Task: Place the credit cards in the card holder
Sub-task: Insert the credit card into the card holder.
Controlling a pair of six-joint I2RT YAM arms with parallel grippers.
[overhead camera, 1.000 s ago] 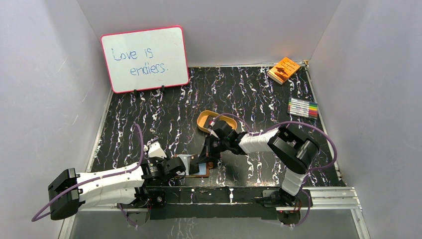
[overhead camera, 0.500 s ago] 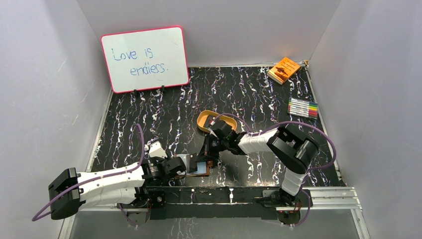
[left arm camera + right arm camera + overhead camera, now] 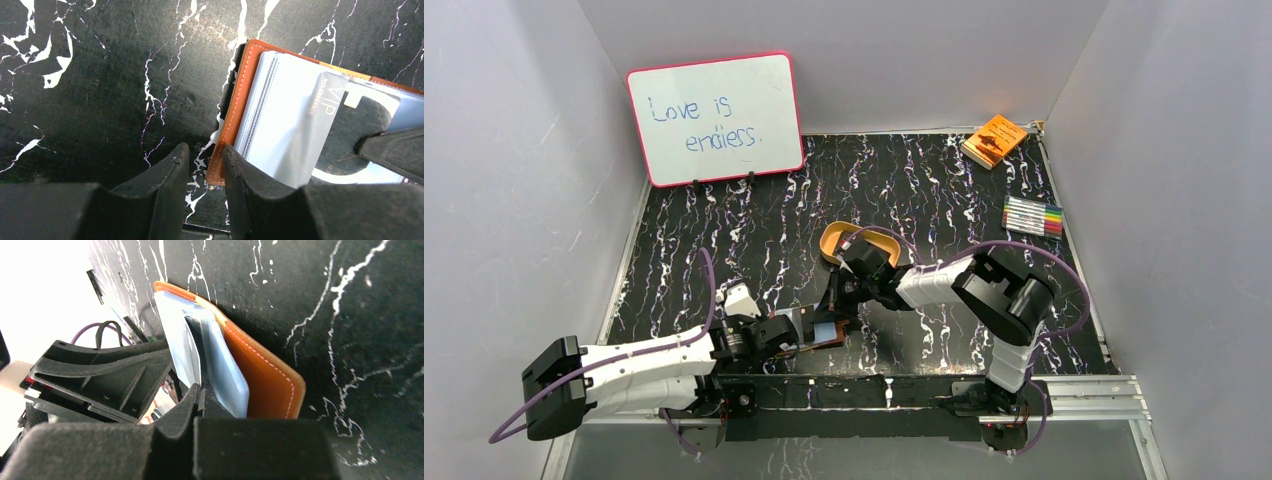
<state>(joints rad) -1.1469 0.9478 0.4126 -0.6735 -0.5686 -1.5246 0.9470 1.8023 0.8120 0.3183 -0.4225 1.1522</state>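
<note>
The card holder (image 3: 235, 107) lies open on the table near the front edge, brown leather cover underneath and clear sleeves (image 3: 287, 110) fanned on top. A black credit card (image 3: 350, 125) marked VIP sits partly inside one sleeve, and my right gripper (image 3: 201, 386) is shut on its outer end. Beside it the pale blue stack of sleeves lies against the leather cover (image 3: 265, 382). My left gripper (image 3: 205, 150) stands at the holder's left edge, jaws slightly apart, its right finger (image 3: 240, 175) resting on the sleeves. In the top view both grippers meet over the holder (image 3: 822, 335).
A tan oval tray (image 3: 829, 243) sits just behind the right wrist. A whiteboard (image 3: 714, 118) leans at the back left, an orange booklet (image 3: 994, 140) lies at the back right, and a marker set (image 3: 1032, 215) lies at the right. The table's front rail (image 3: 874, 392) is close below.
The right gripper has slid a little left with the black card, deeper into the holder. The left arm has hardly moved.
</note>
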